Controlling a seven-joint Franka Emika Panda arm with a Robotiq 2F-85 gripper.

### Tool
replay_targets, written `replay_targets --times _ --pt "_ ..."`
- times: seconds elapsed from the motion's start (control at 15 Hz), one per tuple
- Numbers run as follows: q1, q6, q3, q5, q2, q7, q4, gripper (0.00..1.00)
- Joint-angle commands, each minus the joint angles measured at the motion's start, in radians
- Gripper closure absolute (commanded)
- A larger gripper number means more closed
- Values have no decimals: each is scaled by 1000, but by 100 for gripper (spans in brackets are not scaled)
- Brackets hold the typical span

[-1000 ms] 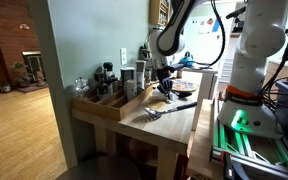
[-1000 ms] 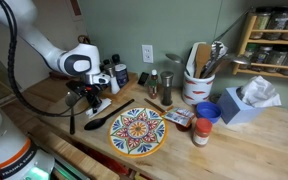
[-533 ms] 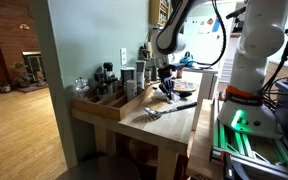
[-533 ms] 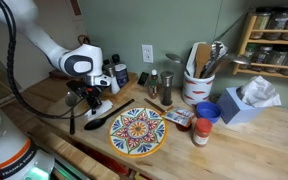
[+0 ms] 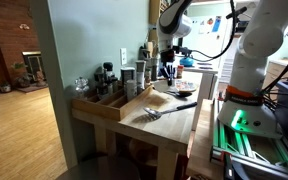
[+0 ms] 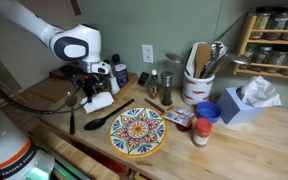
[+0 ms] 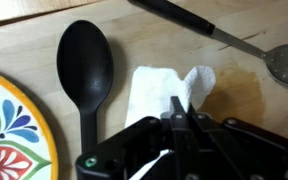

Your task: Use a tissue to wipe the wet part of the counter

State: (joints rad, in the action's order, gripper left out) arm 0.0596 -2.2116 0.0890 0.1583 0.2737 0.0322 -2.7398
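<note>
A white tissue (image 7: pixel 164 90) hangs from my gripper above the pale wood counter (image 7: pixel 24 40), partly over a brownish wet patch (image 7: pixel 239 100) on its right. My gripper (image 7: pixel 180 108) is shut, its tips pinching the tissue. In both exterior views the gripper (image 6: pixel 88 90) (image 5: pixel 167 75) hangs with the tissue (image 6: pixel 98 101) near the counter's (image 6: pixel 254 150) wall end. A black spoon (image 7: pixel 84 65) lies just left of the tissue.
A patterned plate (image 6: pixel 137 130) sits beside the black spoon (image 6: pixel 99 120). A metal spoon (image 7: pixel 214 35) lies beyond the tissue. A utensil crock (image 6: pixel 197 85), jars (image 6: pixel 202 130) and a blue tissue box (image 6: pixel 246 100) stand further along. A wooden tray of bottles (image 5: pixel 104 95) borders the counter.
The arm has risen straight up from the counter with the gripper still shut. The tissue has risen with it.
</note>
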Motion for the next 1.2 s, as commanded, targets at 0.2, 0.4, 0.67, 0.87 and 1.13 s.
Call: replay_targets --times 0.2,0.4,0.67,0.87,1.13 --pt "168 19 71 -83 171 -126 -1 99" --pt "276 13 117 -153 154 -182 32 99" --pt "392 -4 187 -193 146 -245 73 99" --pt "392 9 196 -177 155 -231 77 97" --pt "402 9 199 -177 153 -253 84 99"
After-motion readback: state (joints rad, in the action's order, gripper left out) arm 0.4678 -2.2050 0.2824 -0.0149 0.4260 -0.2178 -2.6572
